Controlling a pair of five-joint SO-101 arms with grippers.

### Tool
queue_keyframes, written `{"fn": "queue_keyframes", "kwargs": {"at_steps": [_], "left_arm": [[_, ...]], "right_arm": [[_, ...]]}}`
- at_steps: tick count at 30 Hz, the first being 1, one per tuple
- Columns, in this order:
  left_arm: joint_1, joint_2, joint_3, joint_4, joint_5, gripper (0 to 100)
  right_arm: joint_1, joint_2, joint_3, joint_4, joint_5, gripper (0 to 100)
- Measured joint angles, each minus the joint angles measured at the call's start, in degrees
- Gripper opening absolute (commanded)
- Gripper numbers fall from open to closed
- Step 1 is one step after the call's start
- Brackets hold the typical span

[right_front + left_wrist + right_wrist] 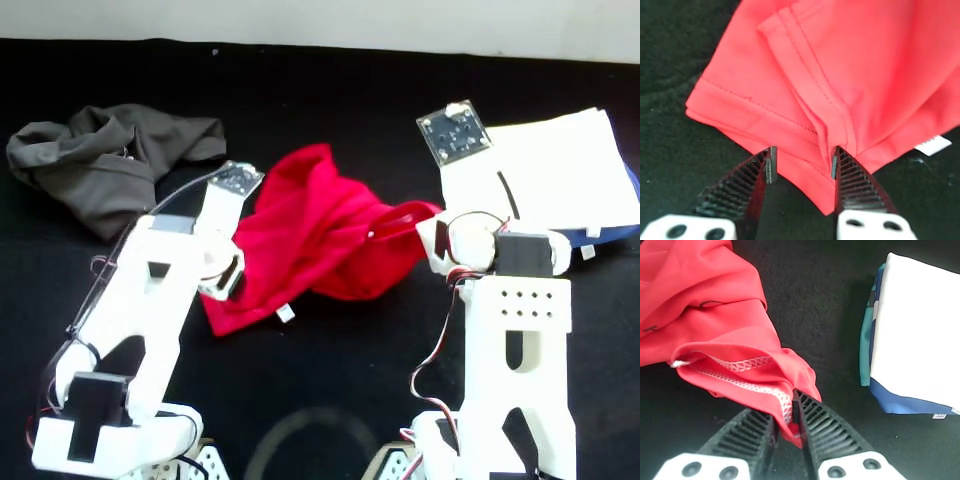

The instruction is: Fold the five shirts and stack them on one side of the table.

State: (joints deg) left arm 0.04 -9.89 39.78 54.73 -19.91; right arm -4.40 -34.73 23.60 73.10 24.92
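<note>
Black bench (330,100) with red shirt (320,230) crumpled at frame centre: right end effector (787,412) pinches only a hem edge, left end effector (803,162) gapes astride a corner; the thin grip may slip, or the left may catch one layer.

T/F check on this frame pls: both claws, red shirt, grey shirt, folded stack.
1. The right claw is shut on the red shirt. True.
2. The left claw is shut on the red shirt. False: it is open at the shirt's hem.
3. The grey shirt lies folded on the stack. False: it lies crumpled, apart from the stack.
4. A white shirt tops the stack. True.
</note>
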Motion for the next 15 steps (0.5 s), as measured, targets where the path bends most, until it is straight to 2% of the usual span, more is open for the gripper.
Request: {"fn": "queue_keyframes", "kwargs": {"at_steps": [4,6,15], "left_arm": [[3.16,0.53,-5.71,9.05,0.00,19],[5.10,0.53,-6.68,10.90,0.00,19],[5.80,12.57,-7.91,5.45,0.09,19]], "right_arm": [[0.00,0.00,0.00,0.00,0.00,0.6],[0.00,0.00,0.53,0.00,0.00,0.6],[0.00,-0.35,2.99,0.00,0.00,0.6]]}}
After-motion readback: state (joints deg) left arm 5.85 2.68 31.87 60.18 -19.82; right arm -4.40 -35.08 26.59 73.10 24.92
